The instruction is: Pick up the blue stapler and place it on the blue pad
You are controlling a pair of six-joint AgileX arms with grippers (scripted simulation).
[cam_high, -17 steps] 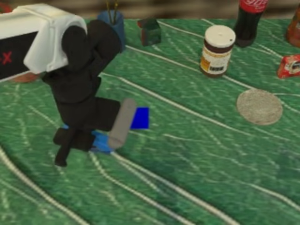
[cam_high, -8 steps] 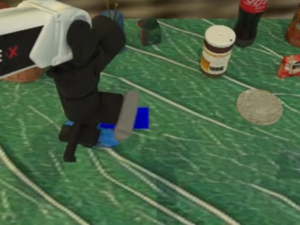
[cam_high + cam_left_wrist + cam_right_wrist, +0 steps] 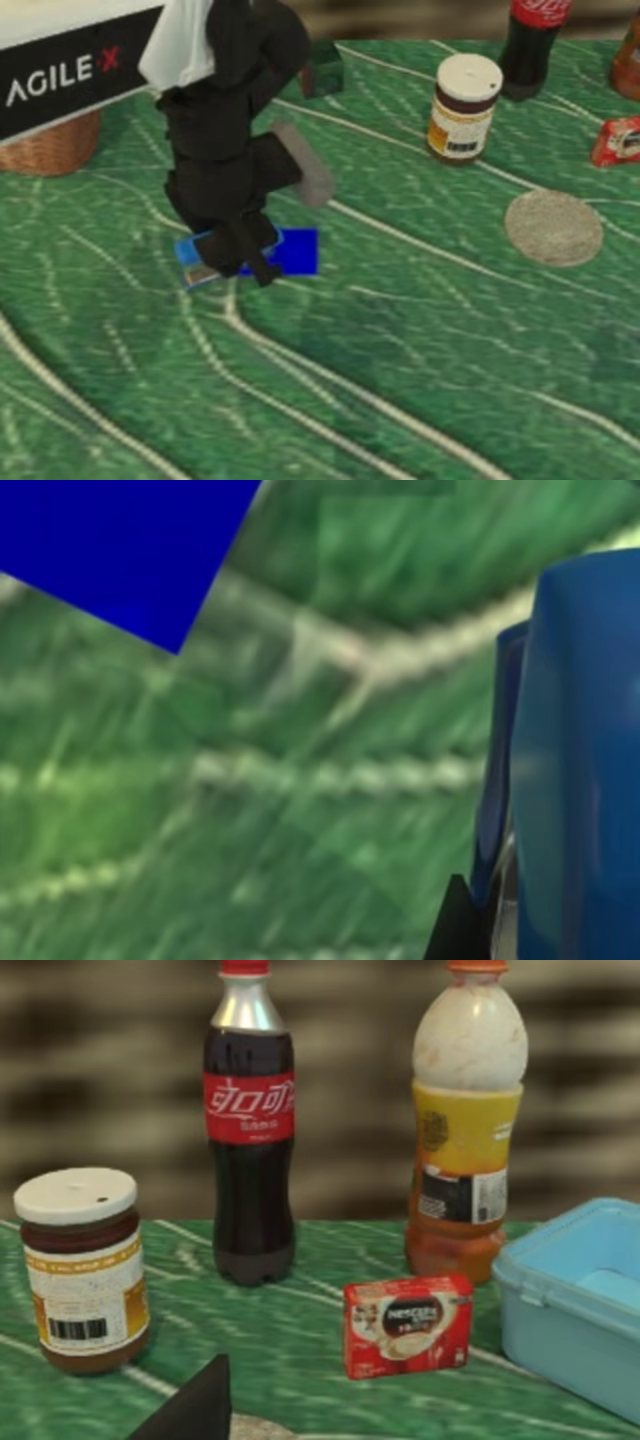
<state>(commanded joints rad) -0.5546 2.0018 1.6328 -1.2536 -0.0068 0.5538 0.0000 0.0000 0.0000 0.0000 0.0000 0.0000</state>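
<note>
We are seeing the stapler (image 3: 200,259) as a small light-blue plastic piece, showing on the table's left half in the top view with most of its body hidden, only its left end with a greyish patch and a bit of its right end peeking out. In the left wrist view it is filling the side of the picture as a smooth rounded blue shell (image 3: 585,770), hanging above the green cloth. The pad (image 3: 297,251) is lying flat just right of the stapler, a plain deep royal-blue rectangle, darker than the stapler, its left part covered.
</note>
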